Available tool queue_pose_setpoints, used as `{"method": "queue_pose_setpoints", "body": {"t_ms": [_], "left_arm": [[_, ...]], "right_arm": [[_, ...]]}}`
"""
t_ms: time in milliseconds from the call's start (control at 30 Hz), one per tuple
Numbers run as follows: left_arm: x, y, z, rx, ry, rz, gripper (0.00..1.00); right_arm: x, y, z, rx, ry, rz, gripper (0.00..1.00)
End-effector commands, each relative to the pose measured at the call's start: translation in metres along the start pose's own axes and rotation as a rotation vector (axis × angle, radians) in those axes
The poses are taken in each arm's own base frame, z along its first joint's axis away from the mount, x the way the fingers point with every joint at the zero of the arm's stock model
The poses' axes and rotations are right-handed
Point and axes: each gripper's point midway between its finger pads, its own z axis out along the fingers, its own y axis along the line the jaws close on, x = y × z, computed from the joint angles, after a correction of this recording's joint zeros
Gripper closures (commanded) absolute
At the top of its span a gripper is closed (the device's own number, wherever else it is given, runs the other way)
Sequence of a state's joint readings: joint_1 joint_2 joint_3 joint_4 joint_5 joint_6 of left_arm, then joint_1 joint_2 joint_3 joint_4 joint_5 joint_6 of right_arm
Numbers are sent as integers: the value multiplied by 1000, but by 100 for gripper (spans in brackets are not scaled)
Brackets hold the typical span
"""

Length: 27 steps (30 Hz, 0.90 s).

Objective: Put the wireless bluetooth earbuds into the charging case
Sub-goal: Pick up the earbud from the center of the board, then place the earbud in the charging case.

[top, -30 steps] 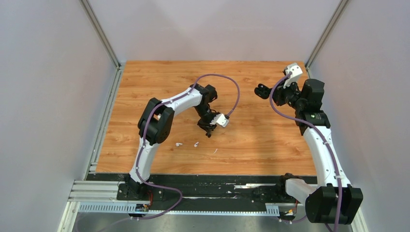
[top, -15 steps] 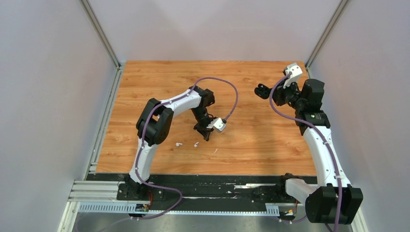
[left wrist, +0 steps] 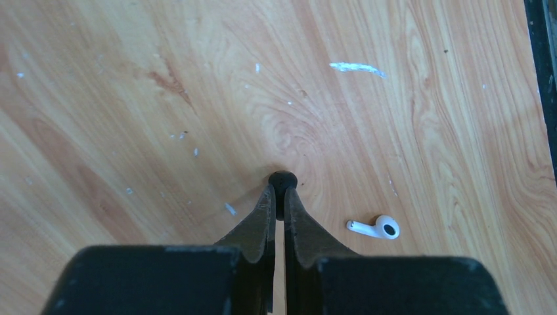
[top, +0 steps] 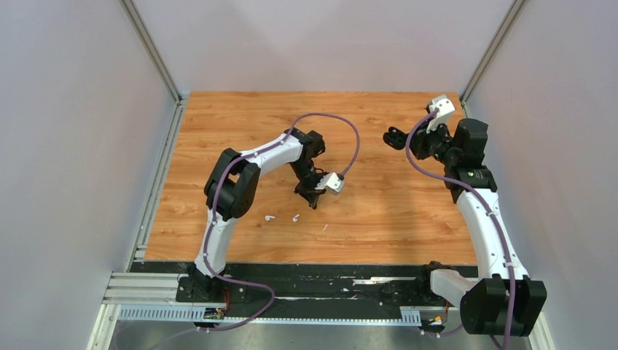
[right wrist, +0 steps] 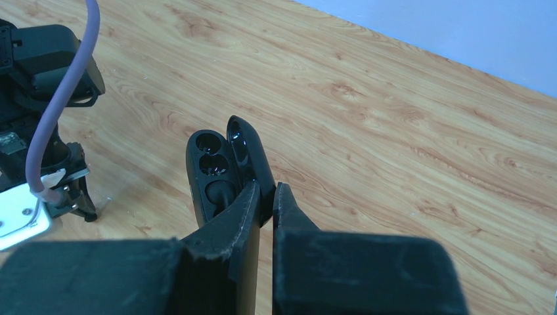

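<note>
We've got both white earbuds [top: 296, 216] loose on the bench [top: 379, 219], lower middle of the overhead frame. Just behind, our left claw [left wrist: 282, 191] is pressed together, gripping nothing, one of them right beside it. Upper right, our right claw [right wrist: 266, 195] pinches the open black charging case [right wrist: 211, 172].

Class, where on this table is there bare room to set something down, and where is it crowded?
Bare wood: the far left corner behind the left arm, and the middle between the left fingers and the right arm. Crowded: the near strip where the two earbuds and a white fleck lie.
</note>
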<state>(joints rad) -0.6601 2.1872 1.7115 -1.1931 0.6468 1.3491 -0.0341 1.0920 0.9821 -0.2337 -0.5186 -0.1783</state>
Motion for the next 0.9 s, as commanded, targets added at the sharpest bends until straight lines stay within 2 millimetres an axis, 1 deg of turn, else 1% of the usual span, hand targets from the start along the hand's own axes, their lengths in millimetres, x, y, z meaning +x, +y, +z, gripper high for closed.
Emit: {"method": "queue_pose_setpoints", "body": {"t_ms": [0,33,67,100,133,167,200,233,267,300,333,367,400,433,467,500,533,567,600,633,700,767,800,833,867], "left_arm": [[-31,22,-48,-190,-55,-45,100],[-38,24,-59,-232,-74,-69,100],[-39,25,-67,-252,-97,-88,100],[-49,26,-81,-298,-126,-103,100],[-53,26,-90,-321,-154,-115,100],[-65,24,-108,-369,-184,-114,100],[-70,22,-118,-391,-207,-111,100],[-84,18,-135,-438,-236,-89,100],[-89,15,-144,-462,-251,-79,100],[-102,9,-161,-509,-273,-51,100],[-106,6,-170,-533,-281,-41,100],[-116,1,-186,-586,-296,-20,100],[-120,-2,-192,-607,-304,-14,100],[-131,-7,-208,-654,-327,8,100],[-133,-9,-212,-669,-338,10,100],[-145,-15,-225,-707,-371,34,100],[-150,-14,-230,-730,-391,54,100],[-158,-23,-238,-744,-421,54,100],[-162,-24,-242,-761,-441,65,100],[-168,-31,-247,-767,-471,62,100],[-172,-36,-245,-759,-497,66,100],[-171,-34,-242,-763,-495,54,100],[-167,-30,-239,-751,-489,24,100],[-171,-29,-245,-761,-487,22,100],[-165,-28,-235,-722,-467,-21,100]], "right_arm": [[-11,1,1,-25,-46,-44,100],[-8,5,2,-46,-40,-46,100],[-7,9,2,-74,-39,-53,100],[-6,16,3,-112,-39,-65,100],[-5,22,4,-142,-40,-81,100],[-4,27,6,-163,-40,-107,100],[-3,36,10,-192,-39,-145,100],[-3,43,13,-214,-40,-173,100],[-3,50,16,-234,-41,-201,100],[-3,54,19,-243,-40,-233,100],[-2,60,23,-257,-37,-265,100],[0,66,27,-269,-32,-305,100],[2,73,31,-282,-23,-344,100],[4,78,36,-288,-15,-385,100],[4,85,41,-301,-10,-415,100],[3,91,44,-320,-12,-432,100],[3,97,49,-339,-13,-444,100],[2,101,54,-355,-10,-450,100],[1,107,58,-378,-13,-456,100],[-1,113,61,-410,-22,-468,100],[-1,128,63,-478,-54,-529,100],[-3,139,65,-518,-106,-589,100],[-6,144,65,-528,-131,-609,100],[-9,152,65,-544,-150,-622,100],[-13,160,66,-559,-164,-627,100]]}}
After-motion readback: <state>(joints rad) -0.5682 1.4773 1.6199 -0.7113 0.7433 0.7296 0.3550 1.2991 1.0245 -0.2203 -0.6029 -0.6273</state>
